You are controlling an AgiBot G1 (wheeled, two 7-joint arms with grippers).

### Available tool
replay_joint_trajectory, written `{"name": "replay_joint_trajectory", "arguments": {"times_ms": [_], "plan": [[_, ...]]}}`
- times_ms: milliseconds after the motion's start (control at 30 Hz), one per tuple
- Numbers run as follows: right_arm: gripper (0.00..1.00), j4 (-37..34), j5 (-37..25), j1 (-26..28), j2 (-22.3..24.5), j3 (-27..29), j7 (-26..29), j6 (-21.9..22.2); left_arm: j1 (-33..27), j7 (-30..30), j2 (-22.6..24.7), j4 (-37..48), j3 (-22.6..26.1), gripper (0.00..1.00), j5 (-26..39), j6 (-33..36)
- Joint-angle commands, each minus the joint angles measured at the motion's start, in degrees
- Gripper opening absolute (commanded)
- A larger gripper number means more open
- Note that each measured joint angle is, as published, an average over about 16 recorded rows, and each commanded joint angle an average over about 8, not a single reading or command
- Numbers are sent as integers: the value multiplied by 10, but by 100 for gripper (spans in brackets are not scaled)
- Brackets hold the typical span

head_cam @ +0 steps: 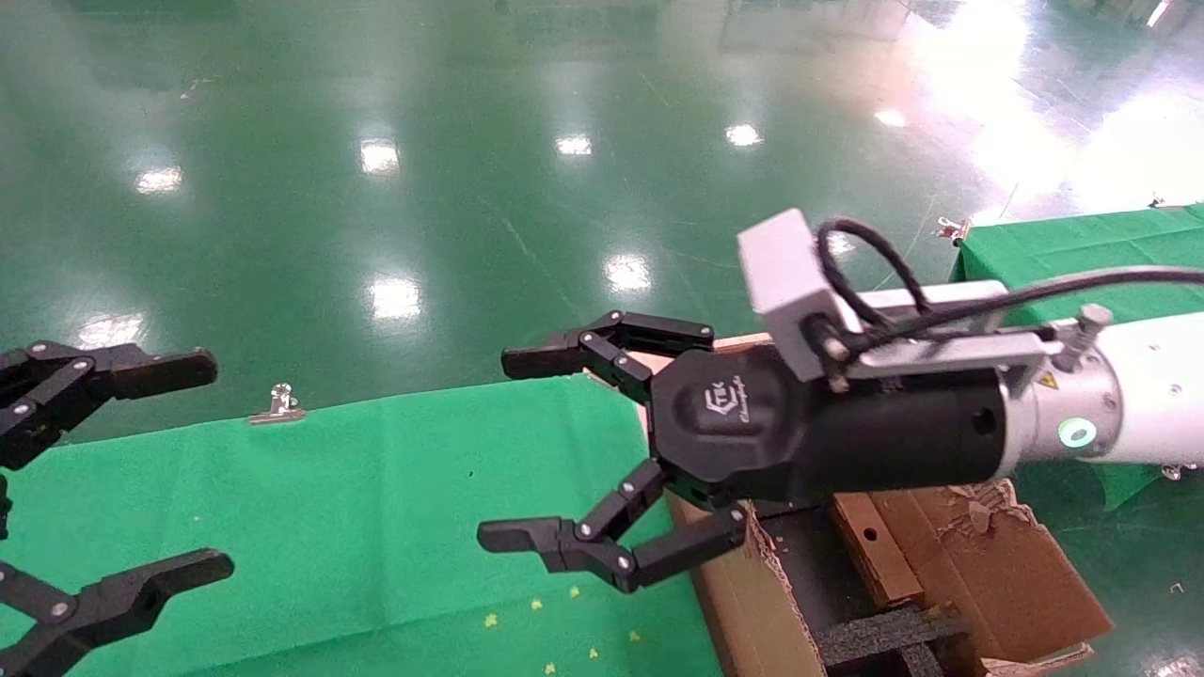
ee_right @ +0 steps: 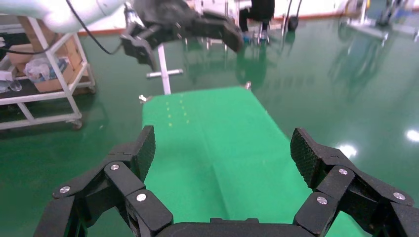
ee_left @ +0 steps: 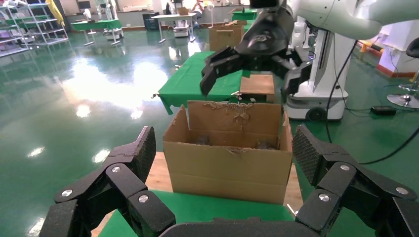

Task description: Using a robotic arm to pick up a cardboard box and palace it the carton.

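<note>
Right hand (head_cam: 517,451), spread and empty, hovers mid-frame beside the carton (head_cam: 950,555), likely after release; left hand (head_cam: 132,470) waits spread at left edge

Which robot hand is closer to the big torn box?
The right. The right gripper hangs open just above the carton, by its near edge. The left gripper, also open, is across the green table.
</note>
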Motion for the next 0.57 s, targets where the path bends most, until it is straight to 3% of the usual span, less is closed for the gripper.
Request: {"name": "replay_joint_trajectory", "arguments": {"times_ms": [33, 267, 567], "plan": [[100, -1, 2, -25, -5, 35, -19, -14, 0, 0, 0, 0, 0, 100, 0, 0], [100, -4, 9, -88, -18, 125, -62, -47, 0, 0, 0, 0, 0, 100, 0, 0], [100, -5, 10, -94, -20, 133, -64, -51, 0, 0, 0, 0, 0, 100, 0, 0]]}}
